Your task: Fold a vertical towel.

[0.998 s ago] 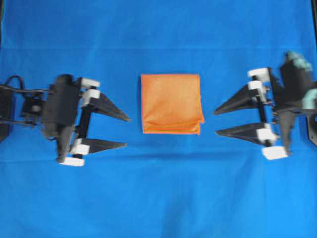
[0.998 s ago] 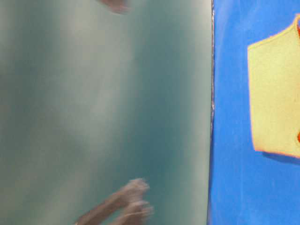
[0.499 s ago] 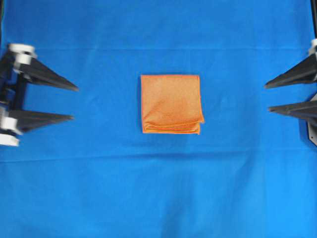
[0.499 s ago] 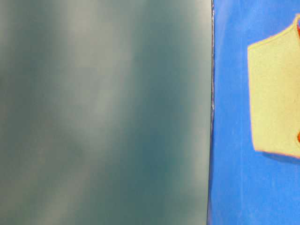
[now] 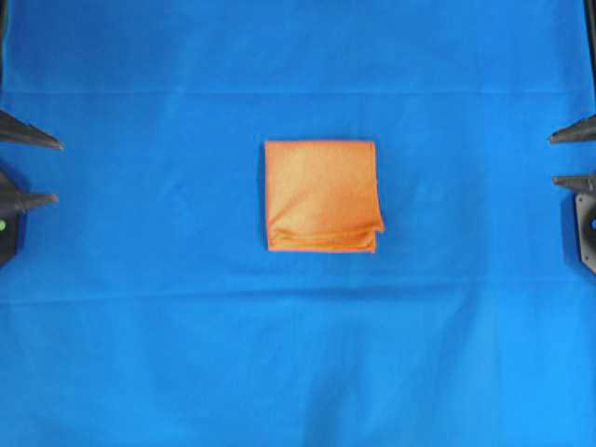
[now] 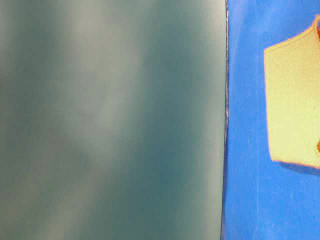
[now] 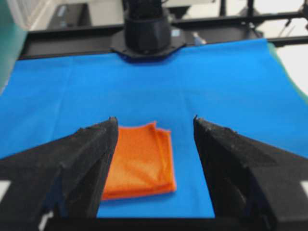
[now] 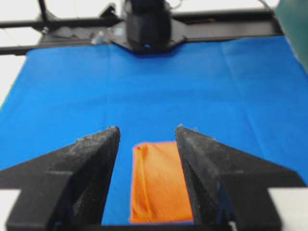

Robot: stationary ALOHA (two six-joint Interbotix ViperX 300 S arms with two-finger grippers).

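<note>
Overhead exterior view: the orange microfibre towel [image 5: 322, 196], folded to a small square with layered edges at its lower side, lies flat mid-worktop on the blue cloth [image 5: 298, 354]. Left claw [image 5: 28, 170] and right claw [image 5: 570, 158] sit at opposite edges, well apart from it, both wide and empty.

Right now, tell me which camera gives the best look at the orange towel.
The overhead view: the towel lies whole and unobstructed, its layered edges showing on the blue cloth. The table-level view catches only part of it at the frame's edge. Both wrist views show it partly hidden behind open gripper fingers.
</note>
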